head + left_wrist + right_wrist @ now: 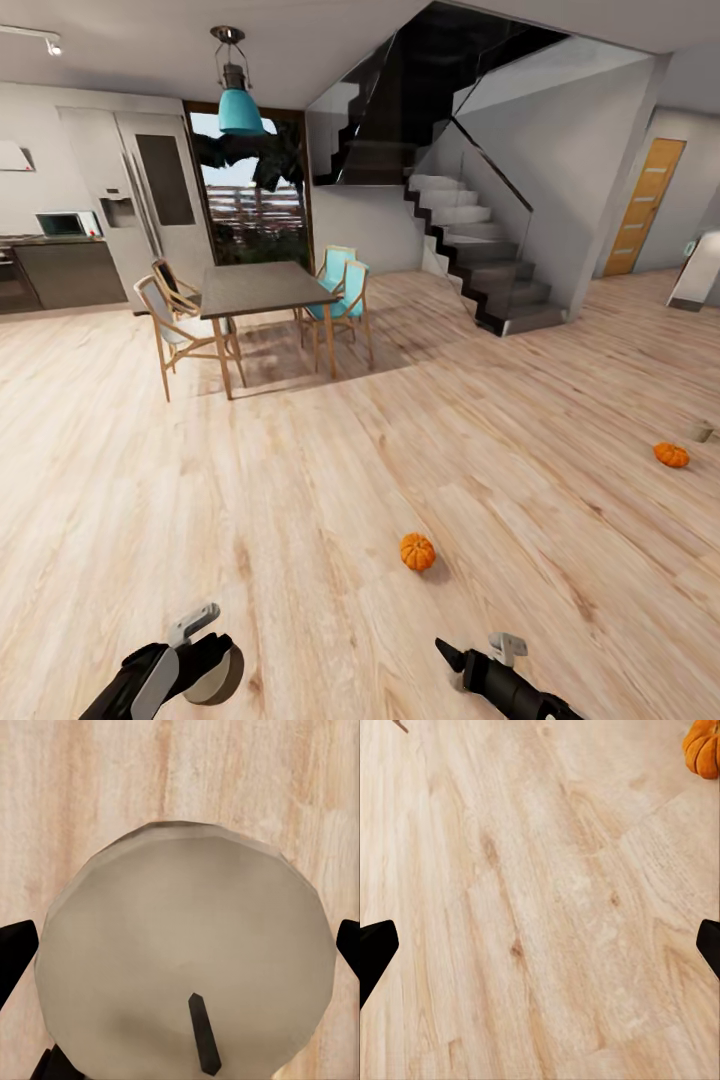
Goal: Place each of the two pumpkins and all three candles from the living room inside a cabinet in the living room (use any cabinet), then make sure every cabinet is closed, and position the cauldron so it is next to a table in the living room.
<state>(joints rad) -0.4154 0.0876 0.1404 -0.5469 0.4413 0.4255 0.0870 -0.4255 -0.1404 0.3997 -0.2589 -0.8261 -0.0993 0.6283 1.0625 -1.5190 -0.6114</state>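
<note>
Now the left gripper (215, 665) is holding a pale round candle (184, 960) with a dark wick between its fingers, low over the wood floor (330, 480), while the right gripper (447, 655) is hanging with its jaws wide apart and nothing between them. One orange pumpkin (417, 551) is lying on the floor just ahead of the right gripper, and a second pumpkin (671, 455) is sitting farther off to the right, near a small grey candle (700, 431). Behind, a dining table (262, 288) is standing with chairs (170, 325) around it.
</note>
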